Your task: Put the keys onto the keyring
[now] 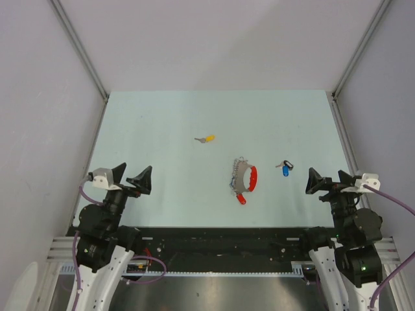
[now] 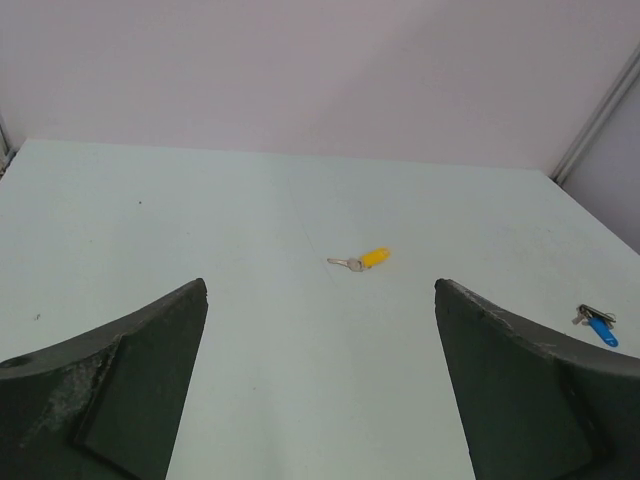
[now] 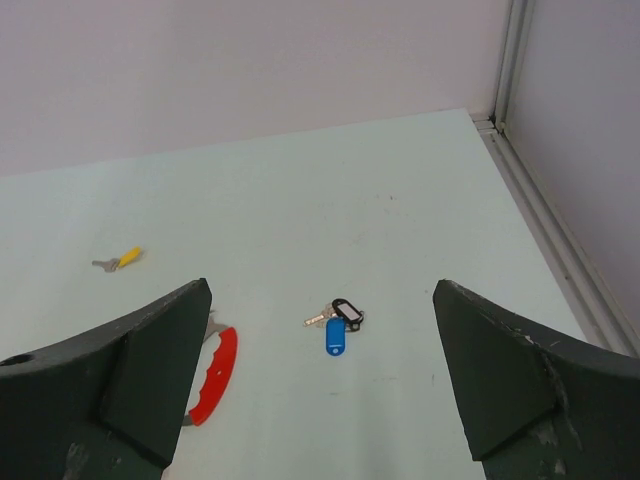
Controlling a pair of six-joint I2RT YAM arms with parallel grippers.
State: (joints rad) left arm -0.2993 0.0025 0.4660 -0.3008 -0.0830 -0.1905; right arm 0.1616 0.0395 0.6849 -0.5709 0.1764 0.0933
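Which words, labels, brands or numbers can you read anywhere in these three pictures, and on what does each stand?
None can be read.
The blue-capped key, the yellow-capped key and the red strap loop show no writing.
Any stamp on the keys' metal is too small to tell.

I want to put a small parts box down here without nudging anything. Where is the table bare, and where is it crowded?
Bare: the far strip of the table beyond the yellow-capped key, and the left side between that key and the left hand. Crowded: centre-right, where the keyring and blue-capped key lie close, near the right hand.
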